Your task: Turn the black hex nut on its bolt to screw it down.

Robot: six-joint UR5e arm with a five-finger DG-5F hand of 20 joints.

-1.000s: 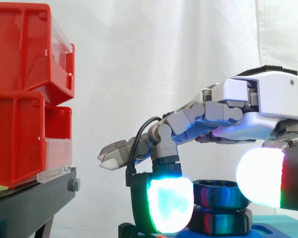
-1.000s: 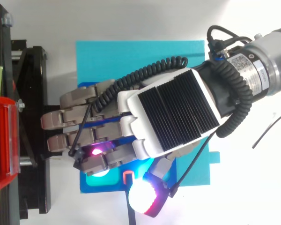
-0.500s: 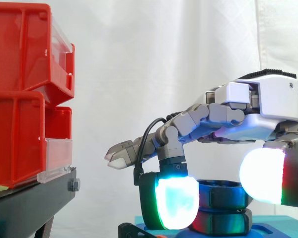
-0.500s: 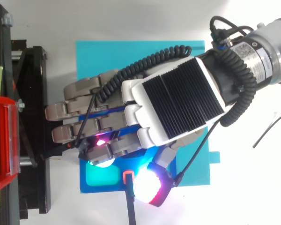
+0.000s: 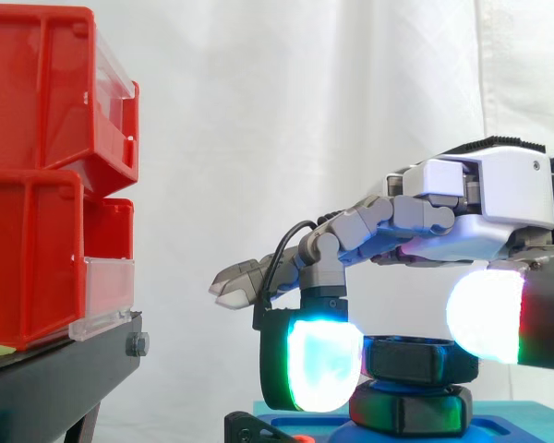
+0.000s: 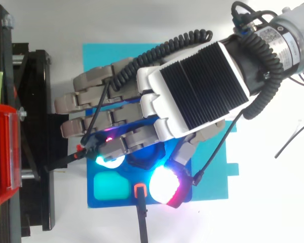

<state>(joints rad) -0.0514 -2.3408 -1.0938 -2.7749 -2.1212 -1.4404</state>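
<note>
Red bins [image 5: 37, 166] sit on the stand [image 5: 55, 378] at the left, well apart from the work. On the mat [image 6: 142, 55], near the middle of the blue base [image 6: 116, 203], the nut [image 5: 420, 360] sits on its bolt above a second hex piece [image 5: 411, 408]. The hand [image 5: 480, 198] seems clamped on the nut, with a cyan pad [image 5: 319, 365] at its left side and the thumb pad [image 5: 487, 318] at its right. To turn it well, keep both pads level on opposite flats, rotate squarely about the bolt, and avoid sideways push.
</note>
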